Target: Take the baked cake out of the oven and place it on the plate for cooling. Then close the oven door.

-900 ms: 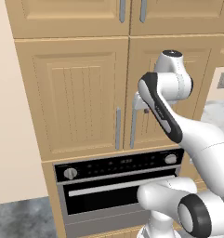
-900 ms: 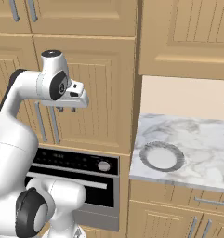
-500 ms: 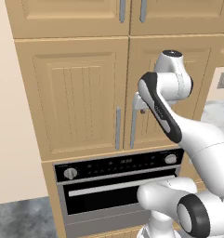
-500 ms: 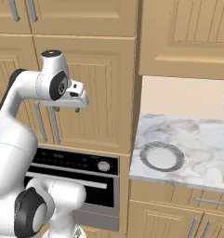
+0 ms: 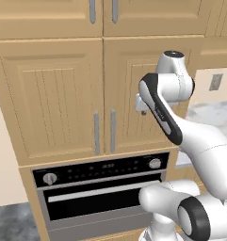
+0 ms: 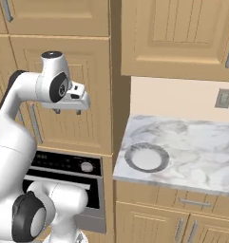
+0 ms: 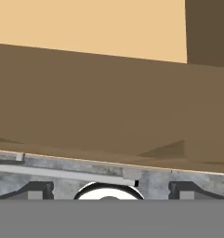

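Cabinets: we see 2 tall wooden cabinet doors [image 5: 103, 94] above the oven, each with a vertical silver handle at the centre seam.
Tabletop: we note a marbled grey tabletop [image 6: 192, 147] to the right of the oven column, under a beige wall with a socket.
Oven [image 5: 101, 193]: black control panel with 2 silver knobs, set below the cabinets.
Oven door [image 5: 93, 200]: shut flush, dark glass, horizontal silver bar handle across its top.
Arm: we see it raised in front of the right cabinet door, hand at cabinet height, well above the oven.
Plate [image 6: 147, 157]: lies flat on the tabletop near its left front edge, white centre bare.
Fingers [image 6: 67, 112]: 2 small dark tips point down, set apart, nothing between them; we read them as released.
Baked cake: we cannot locate it; the door hides the oven's inside.
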